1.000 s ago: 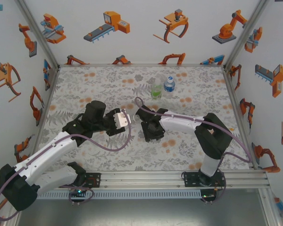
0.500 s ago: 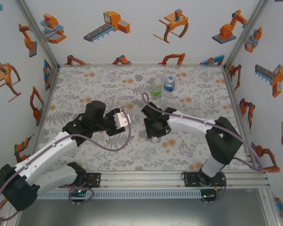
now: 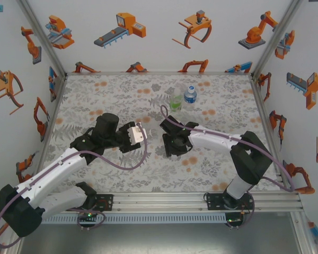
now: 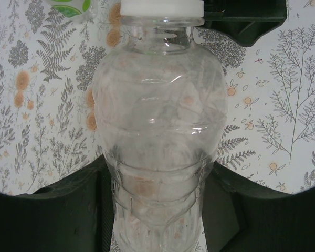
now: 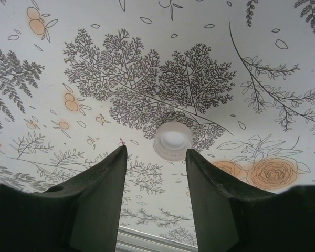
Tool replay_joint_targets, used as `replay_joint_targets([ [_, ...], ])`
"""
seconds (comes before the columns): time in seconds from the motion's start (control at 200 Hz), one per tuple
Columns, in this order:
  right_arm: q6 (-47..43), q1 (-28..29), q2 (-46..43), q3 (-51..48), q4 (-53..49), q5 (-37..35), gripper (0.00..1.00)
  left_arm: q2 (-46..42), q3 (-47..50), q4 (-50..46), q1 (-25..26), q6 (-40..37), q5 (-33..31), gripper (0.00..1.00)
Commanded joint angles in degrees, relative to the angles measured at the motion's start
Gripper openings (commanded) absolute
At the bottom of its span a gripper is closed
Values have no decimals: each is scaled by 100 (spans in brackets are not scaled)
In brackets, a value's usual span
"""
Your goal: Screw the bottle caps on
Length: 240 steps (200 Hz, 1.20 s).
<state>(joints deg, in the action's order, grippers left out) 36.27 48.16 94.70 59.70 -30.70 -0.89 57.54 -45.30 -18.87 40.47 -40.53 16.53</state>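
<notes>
My left gripper [image 3: 133, 135] [image 4: 157, 202] is shut on the body of the colourless bottle [image 3: 140, 133] [image 4: 157, 121], which it holds off the mat with the neck toward the right arm. A white bottle cap [image 4: 161, 6] sits on that neck; I cannot tell how tightly. My right gripper [image 3: 172, 151] [image 5: 156, 152] is open, low over the mat. Another white bottle cap [image 5: 172, 140] lies flat on the mat just beyond its fingertips, nearer the right finger [image 5: 210, 194]. The green-tinted bottle [image 3: 175, 99] and the blue-labelled bottle [image 3: 190, 96] stand upright at the back.
The floral mat [image 3: 95, 100] covers the table, with walls on three sides. A metal rail [image 3: 164, 198] runs along the near edge. The right arm's black head [image 4: 247, 21] is close past the held bottle's neck.
The right arm swung its elbow out to the right and its gripper shifted a little right and back over the loose cap. The left arm and its bottle stayed still.
</notes>
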Motion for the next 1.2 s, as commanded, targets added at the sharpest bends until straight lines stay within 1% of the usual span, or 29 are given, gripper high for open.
replay_joint_targets([
  [0.0,94,-28,33,-47,49,35,47,-3,12,33,-27,-5,157,0],
  [0.285,29,-33,99,41,-154,-174,48,31,8,38,-29,-12,152,0],
  [0.996,19,-26,321,-2,-84,-127,48,98,12,36,-25,-12,139,0],
  [1.107,27,-26,342,-42,-35,-140,47,108,12,37,-26,-16,129,0],
  [1.197,59,-29,356,-110,49,-135,44,111,9,33,-22,-16,135,0],
])
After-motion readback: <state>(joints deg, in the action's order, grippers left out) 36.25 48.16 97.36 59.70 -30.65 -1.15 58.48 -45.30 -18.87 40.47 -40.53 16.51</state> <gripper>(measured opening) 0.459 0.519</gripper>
